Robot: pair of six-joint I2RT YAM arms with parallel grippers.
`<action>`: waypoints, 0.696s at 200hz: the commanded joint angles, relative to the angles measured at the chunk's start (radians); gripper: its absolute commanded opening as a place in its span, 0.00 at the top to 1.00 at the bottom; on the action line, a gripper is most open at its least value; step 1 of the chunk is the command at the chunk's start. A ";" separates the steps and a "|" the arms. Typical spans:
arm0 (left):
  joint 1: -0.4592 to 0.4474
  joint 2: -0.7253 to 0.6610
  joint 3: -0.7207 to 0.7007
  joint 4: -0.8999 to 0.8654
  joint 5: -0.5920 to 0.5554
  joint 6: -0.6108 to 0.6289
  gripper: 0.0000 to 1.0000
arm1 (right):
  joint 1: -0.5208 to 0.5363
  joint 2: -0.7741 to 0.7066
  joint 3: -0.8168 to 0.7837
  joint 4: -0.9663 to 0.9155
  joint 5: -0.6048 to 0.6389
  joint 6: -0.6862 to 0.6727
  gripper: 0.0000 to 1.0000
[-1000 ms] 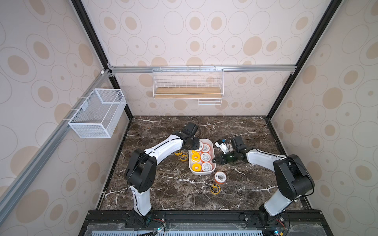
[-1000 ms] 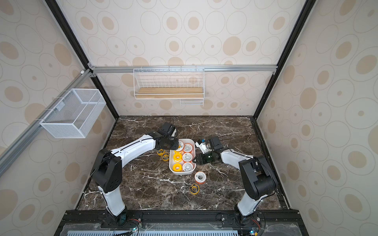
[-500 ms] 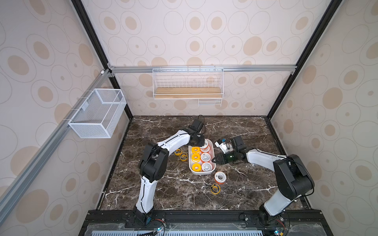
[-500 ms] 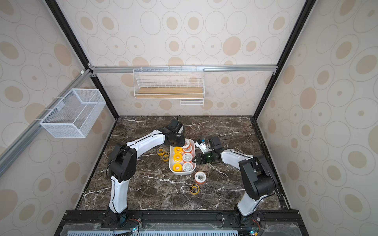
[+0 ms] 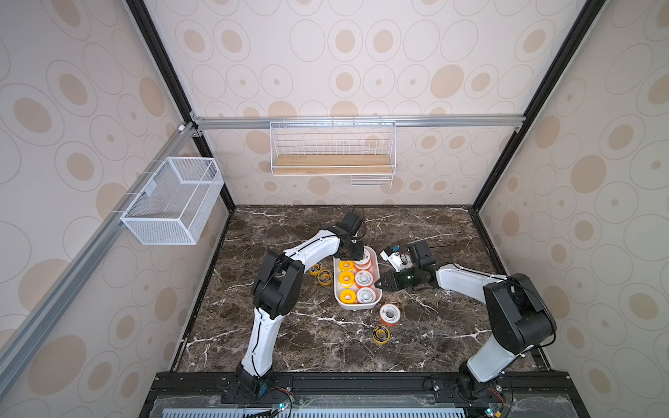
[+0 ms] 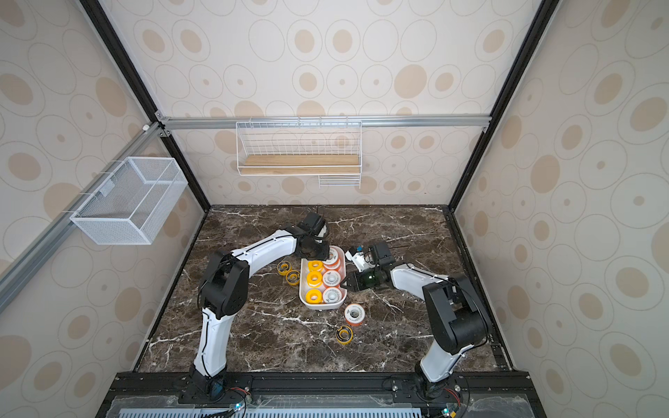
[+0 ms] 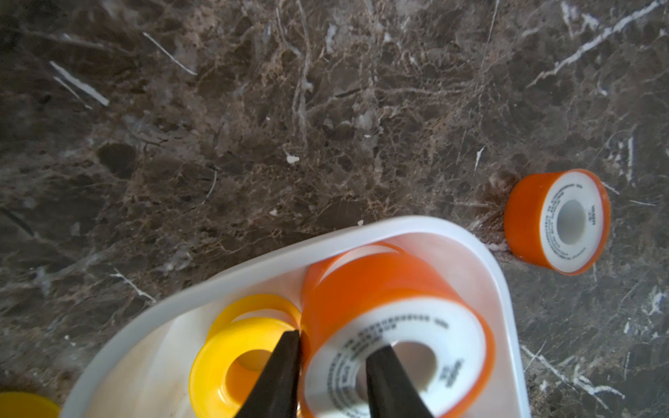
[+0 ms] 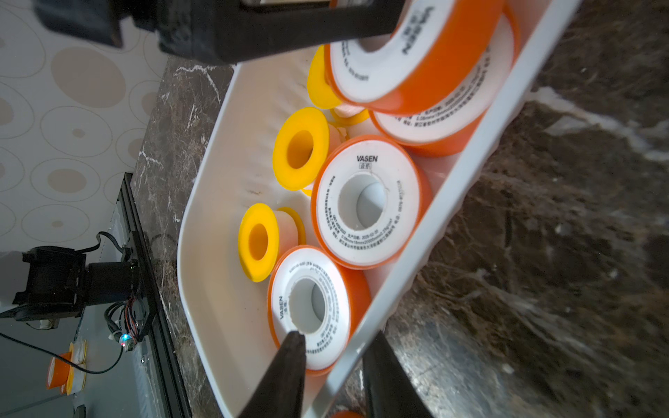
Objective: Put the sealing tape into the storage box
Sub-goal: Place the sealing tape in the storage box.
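The storage box, a low white tub, holds several sealing tape spools, yellow ones and orange ones with white faces. My left gripper is over its far end. One finger is in the core of an orange spool that lies tilted on the others, and one finger is outside it. Whether they still press on it does not show. My right gripper is part open astride the box's right wall, one finger inside and one outside.
An orange spool and a yellow-black one lie on the marble in front of the box's right corner. Two yellow-black spools lie left of the box. A mesh basket and a wire rack hang on the walls.
The left arm's elbow has swung toward the middle, and its gripper has come over the far end of the box. The right arm and the box have not moved.
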 commanded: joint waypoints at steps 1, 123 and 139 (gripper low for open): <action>0.005 0.016 0.045 -0.020 0.014 -0.002 0.59 | -0.004 0.009 0.027 -0.013 -0.001 -0.010 0.68; 0.007 -0.359 -0.146 0.006 0.041 0.030 0.47 | -0.006 -0.138 -0.044 0.003 0.206 -0.026 0.56; 0.017 -0.468 -0.236 0.019 0.036 0.034 0.48 | -0.005 -0.171 -0.059 0.003 0.263 -0.027 0.55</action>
